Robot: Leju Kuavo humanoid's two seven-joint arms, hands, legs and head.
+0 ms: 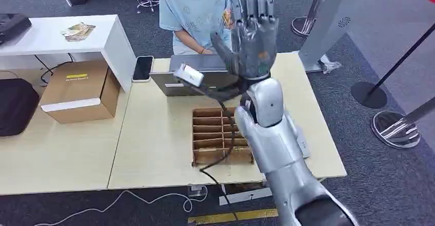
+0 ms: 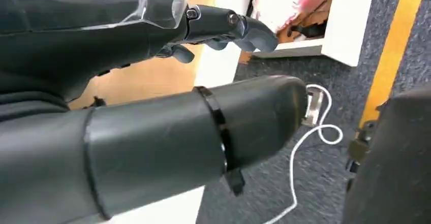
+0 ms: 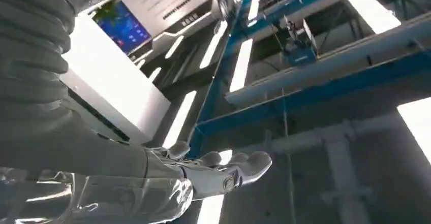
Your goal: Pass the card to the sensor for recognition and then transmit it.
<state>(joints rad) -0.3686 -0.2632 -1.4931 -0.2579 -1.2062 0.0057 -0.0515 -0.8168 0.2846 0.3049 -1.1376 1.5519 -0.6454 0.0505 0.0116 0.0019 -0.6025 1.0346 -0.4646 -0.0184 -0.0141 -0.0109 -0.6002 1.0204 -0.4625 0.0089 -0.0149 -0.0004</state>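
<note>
Right hand [image 1: 251,36] raised high over the table's [image 1: 154,149] far side, fingers extended and spread, holding nothing; right wrist view looks up at the ceiling. Left hand [image 2: 152,82] held by the table's front edge, fingers loosely apart, empty. Camera [image 1: 189,75], white, on the right wrist, in front of a laptop. Card: location cannot be told. Cardboard divider tray [image 1: 220,136], centre. Person [image 1: 195,11] seated at the far side.
</note>
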